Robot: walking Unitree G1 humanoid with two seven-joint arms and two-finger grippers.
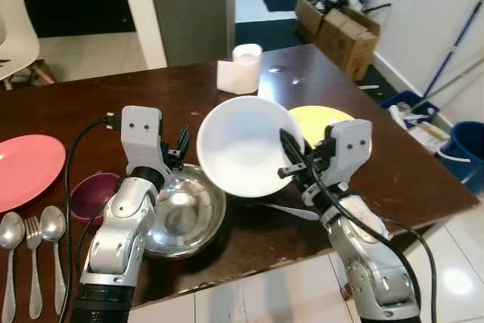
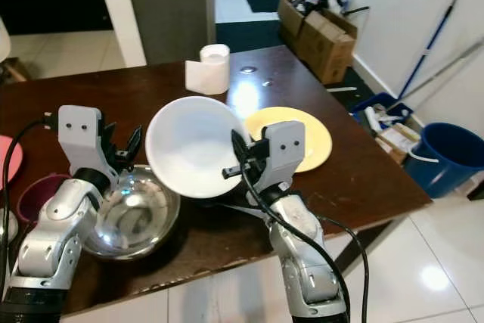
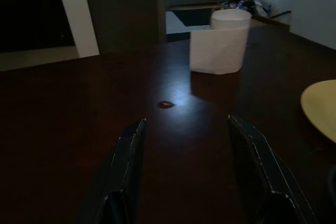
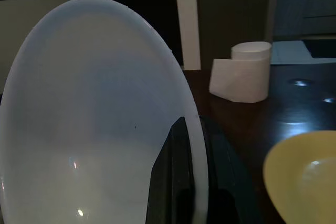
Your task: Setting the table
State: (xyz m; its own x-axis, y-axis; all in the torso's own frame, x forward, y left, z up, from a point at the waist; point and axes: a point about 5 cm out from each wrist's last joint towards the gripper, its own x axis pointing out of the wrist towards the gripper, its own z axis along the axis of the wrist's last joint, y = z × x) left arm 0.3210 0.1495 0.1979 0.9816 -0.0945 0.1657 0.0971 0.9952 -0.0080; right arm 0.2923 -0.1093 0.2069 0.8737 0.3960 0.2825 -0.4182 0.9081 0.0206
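— Two bowls are sitting at the near edge; which one am I carrying?

— I am holding the white bowl [image 1: 246, 145] in the right gripper [image 1: 291, 158], fingers pinching its rim, one finger [image 4: 176, 177] lying inside the bowl and the other outside. The bowl is hanging tilted above the dark wooden table [image 1: 378, 164], clear of the surface, with the steel bowl [image 1: 185, 213] resting just beside it on my left.

— What is the left gripper doing?

— I am hovering the left gripper [image 1: 181, 145] over the far rim of the steel bowl, fingers [image 3: 126, 166] spread and gripping nothing.

— How far along am I judging the table to be?

— Partly laid, I think. A pink plate [image 1: 26, 168] is lying at the far left with two spoons [image 1: 53, 228] and a fork [image 1: 33, 255] below it, and a small maroon bowl [image 1: 91, 194] is sitting between that plate and the steel bowl. A yellow plate [image 2: 314, 138] is lying behind my right gripper, and a paper towel roll [image 1: 242, 66] is standing toward the far edge.

— What is left?

— I am reckoning the white bowl needs a place, perhaps on the yellow plate, and the right side is showing only one piece of cutlery.
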